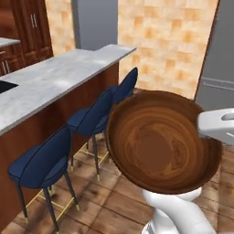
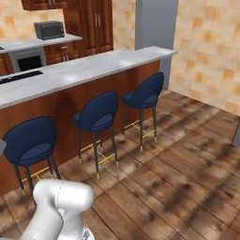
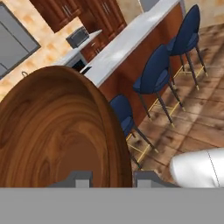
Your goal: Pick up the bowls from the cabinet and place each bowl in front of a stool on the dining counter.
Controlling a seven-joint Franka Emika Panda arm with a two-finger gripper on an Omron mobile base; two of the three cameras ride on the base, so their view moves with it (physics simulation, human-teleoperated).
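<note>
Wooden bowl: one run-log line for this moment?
gripper: shut on wooden bowl | carried above floor | stools at dining counter ahead

Dining counter [image 2: 84, 70] top with a black cooktop; three stools [image 2: 98, 115] crowding its front.

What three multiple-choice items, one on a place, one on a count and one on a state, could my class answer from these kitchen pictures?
1. Where do the stools stand?
A. Along the counter
B. Beside the microwave
C. On top of the counter

2. How many stools are there?
A. Two
B. Three
C. Five

3. What is the state of the wooden bowl?
A. Resting on the counter
B. Lying on the floor
C. Held up in the air by the gripper

Answers:
1 A, the stools line the counter's wooden side on the floor.
2 B, three blue seats show in a row.
3 C, the hand view shows the fingertips at the bowl's rim, and the bowl is tilted above the floor.
</note>
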